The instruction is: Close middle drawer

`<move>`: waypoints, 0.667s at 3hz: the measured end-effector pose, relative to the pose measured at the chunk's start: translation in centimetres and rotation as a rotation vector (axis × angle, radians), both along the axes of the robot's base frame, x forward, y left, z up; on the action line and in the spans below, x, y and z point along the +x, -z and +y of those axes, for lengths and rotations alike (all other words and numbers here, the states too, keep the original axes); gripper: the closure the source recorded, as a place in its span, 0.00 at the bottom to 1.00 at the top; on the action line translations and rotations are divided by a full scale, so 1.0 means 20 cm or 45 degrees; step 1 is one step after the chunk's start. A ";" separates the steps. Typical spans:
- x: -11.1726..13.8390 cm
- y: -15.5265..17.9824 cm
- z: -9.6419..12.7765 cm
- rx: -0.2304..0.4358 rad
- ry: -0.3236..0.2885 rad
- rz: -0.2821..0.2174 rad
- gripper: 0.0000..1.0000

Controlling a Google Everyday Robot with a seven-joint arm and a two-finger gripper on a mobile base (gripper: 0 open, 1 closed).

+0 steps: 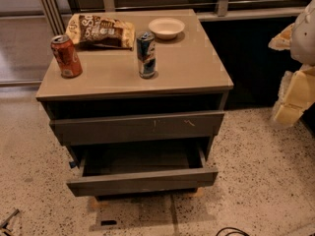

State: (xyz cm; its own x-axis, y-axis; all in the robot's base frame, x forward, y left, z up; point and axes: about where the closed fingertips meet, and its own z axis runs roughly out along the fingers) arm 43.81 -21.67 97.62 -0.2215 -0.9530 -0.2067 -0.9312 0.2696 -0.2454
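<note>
The middle drawer [141, 181] is a wide, shallow dark-grey drawer with a plain front. It stands pulled out from the low cabinet [187, 68], and its inside looks empty. Above it sits a taller grey drawer front with pale scratch marks [138, 127], which is nearly flush with the cabinet. My gripper is in view. Its pale white and yellow parts show at the right edge, apart from the cabinet.
On the cabinet top stand a red can [66, 56], a blue can [146, 54], a chip bag [101, 31] and a white bowl [167, 27]. Speckled floor lies in front. A small metal object [7, 220] and a dark cable [231, 231] lie on the floor.
</note>
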 end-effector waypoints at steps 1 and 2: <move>0.00 0.05 0.02 0.009 -0.007 -0.019 0.35; -0.01 0.24 0.08 0.061 -0.028 -0.035 0.58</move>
State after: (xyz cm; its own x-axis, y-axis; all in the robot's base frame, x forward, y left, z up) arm 43.62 -20.09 92.79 -0.1941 -0.9464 -0.2582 -0.9302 0.2612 -0.2579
